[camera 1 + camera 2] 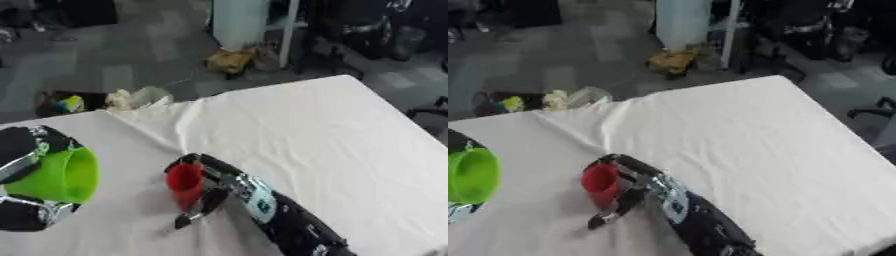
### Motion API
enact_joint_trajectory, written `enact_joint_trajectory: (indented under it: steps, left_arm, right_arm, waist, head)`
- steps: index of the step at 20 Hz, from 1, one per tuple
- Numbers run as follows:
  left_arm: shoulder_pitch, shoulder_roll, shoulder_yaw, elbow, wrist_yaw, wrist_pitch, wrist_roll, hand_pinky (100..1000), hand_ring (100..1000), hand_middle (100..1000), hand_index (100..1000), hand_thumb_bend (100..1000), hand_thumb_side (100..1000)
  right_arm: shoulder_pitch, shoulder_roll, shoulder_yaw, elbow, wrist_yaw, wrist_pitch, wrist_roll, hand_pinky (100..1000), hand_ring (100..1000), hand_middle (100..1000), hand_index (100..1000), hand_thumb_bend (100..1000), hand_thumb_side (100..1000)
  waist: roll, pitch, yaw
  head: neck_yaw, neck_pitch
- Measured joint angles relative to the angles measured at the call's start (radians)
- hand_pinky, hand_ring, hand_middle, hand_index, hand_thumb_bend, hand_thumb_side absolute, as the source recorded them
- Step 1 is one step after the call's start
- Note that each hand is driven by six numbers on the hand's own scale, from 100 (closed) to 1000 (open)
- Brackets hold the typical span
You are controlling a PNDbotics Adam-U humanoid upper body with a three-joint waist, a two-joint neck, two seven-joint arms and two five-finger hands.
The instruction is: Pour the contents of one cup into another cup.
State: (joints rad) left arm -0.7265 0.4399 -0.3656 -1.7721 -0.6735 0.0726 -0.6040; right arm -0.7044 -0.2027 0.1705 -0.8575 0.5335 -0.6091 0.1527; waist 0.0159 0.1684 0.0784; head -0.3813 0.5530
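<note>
- The table (350,150) is covered by a white cloth, creased and rumpled near its far left corner, and it runs askew across both views, with a grey floor and dark clutter beyond its far edge.
- The right arm (280,215), black with silver parts and a small teal mark, comes in from the lower right and lies low over the cloth, reaching toward the middle.
- The right hand (203,175) has its fingers and thumb curled round the red cup, one finger arching over the far side of the rim and another pointing down to the cloth in front.
- The left hand (26,150) shows at the left edge, black and silver, its fingers wrapped round the green cup from above and below.
- The green cup (61,177) is held tipped on its side near the left edge, its wide mouth facing right toward the red cup; the two cups are apart, with bare cloth between them.
- The red cup (185,184) stands roughly upright on the cloth near the front middle; what is inside it cannot be made out.
</note>
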Motion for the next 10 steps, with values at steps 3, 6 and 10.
enact_joint_trajectory:
  steps: [3, 6, 10]
  left_arm:
    - [0.018, 0.000, 0.021, -0.011, 0.023, 0.017, 0.022, 100, 260, 368, 708, 100, 163]
    - [0.041, 0.000, 0.048, -0.021, 0.063, 0.038, 0.058, 100, 265, 365, 704, 100, 194]
    - [0.071, -0.004, 0.089, -0.038, 0.123, 0.076, 0.118, 100, 264, 358, 698, 100, 233]
  right_arm:
    - [0.011, -0.014, -0.008, -0.006, -0.001, -0.001, -0.009, 873, 760, 628, 804, 959, 535]
    - [0.025, -0.039, -0.020, -0.017, -0.017, 0.007, -0.023, 874, 762, 629, 804, 954, 549]
    - [0.038, -0.085, -0.044, -0.032, -0.042, 0.030, -0.050, 874, 763, 631, 804, 948, 552]
  waist:
    - [-0.001, -0.002, 0.000]
    - [-0.006, -0.002, -0.003]
    - [-0.009, -0.002, -0.004]
  head:
    - [0.000, 0.000]
    - [0.001, 0.001]
    - [0.001, 0.008]
